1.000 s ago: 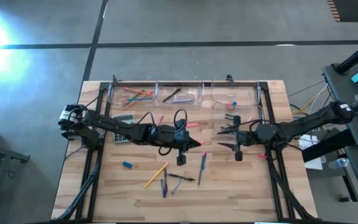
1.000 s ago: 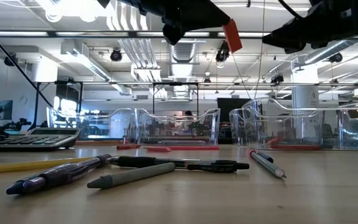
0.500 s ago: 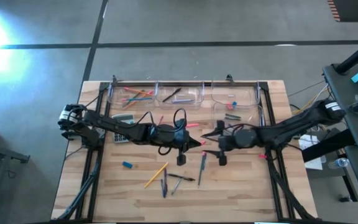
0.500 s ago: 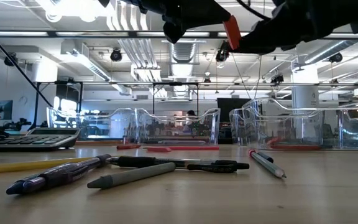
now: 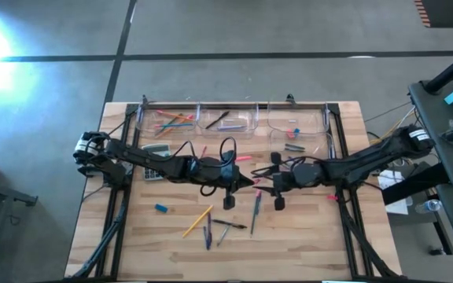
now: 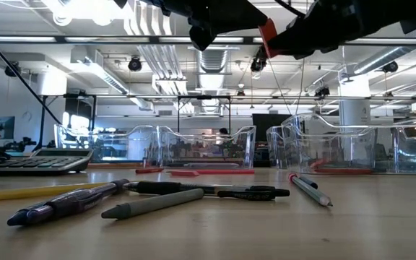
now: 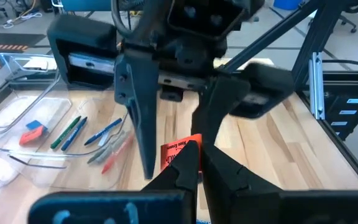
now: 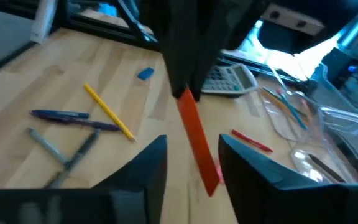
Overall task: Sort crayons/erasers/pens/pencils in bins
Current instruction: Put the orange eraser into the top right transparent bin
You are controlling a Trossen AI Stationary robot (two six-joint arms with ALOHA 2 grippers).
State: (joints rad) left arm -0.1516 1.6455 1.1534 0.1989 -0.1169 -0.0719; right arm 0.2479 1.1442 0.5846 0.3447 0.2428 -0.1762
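Observation:
A red-orange eraser (image 5: 256, 181) hangs in the air over the table's middle, in my left gripper (image 5: 249, 181), which is shut on it. My right gripper (image 5: 267, 180) faces it from the table's right, open. Its fingers stand on either side of the eraser (image 8: 199, 142) with a gap to each. Four clear bins sit near the far edge: pencils in one (image 5: 167, 119), dark pens in another (image 5: 226, 119), erasers in a third (image 5: 293, 120), green and red sticks in the fourth (image 5: 292, 146). Pens (image 5: 254, 211), a yellow pencil (image 5: 197, 222) and a blue eraser (image 5: 161, 208) lie loose on the table. My left gripper pinches the eraser by one end (image 7: 184, 153) between its two fingertips (image 7: 219, 163), coming roughly level from the table's left. The rest of the eraser (image 6: 268, 37) juts out past the fingertips toward my right gripper, tilted and lifted clear of the table.
A grey calculator (image 5: 156, 149) lies left of centre. Red sticks (image 5: 242, 159) lie behind the grippers. More pens (image 5: 211, 232) cross each other near the table's near edge. Black rails (image 5: 234, 102) frame the far edge and sides.
My right gripper has travelled toward the table's left, from beside the right bins to my left gripper, and its open fingers now bracket the eraser. My left gripper and the eraser have stayed where they were.

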